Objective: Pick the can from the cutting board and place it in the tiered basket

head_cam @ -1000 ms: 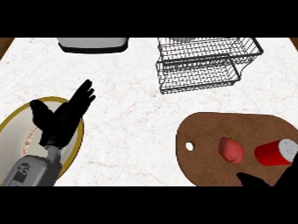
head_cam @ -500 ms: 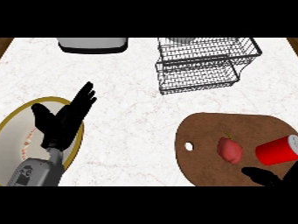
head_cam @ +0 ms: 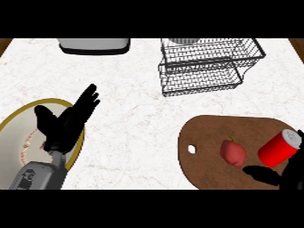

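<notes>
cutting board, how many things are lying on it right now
2. A red can is at the right edge of the cutting board, beside the right hand; a red fruit lies near its middle. The hand hides the board's lower right corner.

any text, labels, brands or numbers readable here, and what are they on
No readable text anywhere in the head view.
red can: plain, no label or brand shows.
grey left forearm: one dark mark, too blurred to read.
</notes>
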You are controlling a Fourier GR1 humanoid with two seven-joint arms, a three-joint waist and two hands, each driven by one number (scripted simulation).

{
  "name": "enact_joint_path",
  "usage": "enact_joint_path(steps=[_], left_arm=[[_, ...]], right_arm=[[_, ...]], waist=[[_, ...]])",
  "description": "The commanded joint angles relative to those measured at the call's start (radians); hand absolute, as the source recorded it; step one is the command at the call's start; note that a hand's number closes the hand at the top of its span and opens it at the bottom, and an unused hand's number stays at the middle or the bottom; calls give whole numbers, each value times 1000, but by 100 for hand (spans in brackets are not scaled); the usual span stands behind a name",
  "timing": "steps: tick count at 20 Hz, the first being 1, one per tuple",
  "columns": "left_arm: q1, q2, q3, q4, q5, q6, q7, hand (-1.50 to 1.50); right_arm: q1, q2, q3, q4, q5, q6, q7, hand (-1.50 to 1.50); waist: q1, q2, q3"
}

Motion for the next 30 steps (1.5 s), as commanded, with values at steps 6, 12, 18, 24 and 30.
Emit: enact_joint_path(steps=[6,12,18,24,30], left_arm=[[-16,-22,7,23,-39,5,0,0],[-23,-32,-7,16,-30,-10,-9,0],[-12,-23,14,25,-29,-7,1,0],[-18,-1,59,22,-18,-19,6,0],[22,-37,25,17,-45,-16,-30,0]], right_arm=[[-75,18,5,137,58,-70,-44,150],[-40,-199,103,142,-134,280,-287,150],[-111,-347,1,68,-376,496,-446,150],[-56,-325,-144,-280,-610,598,-353,150],[-144,-371,-321,-499,-780,660,-240,150]], waist=[[5,16,24],[32,24,24],[8,16,23],[-14,10,22],[-8,11,22]])
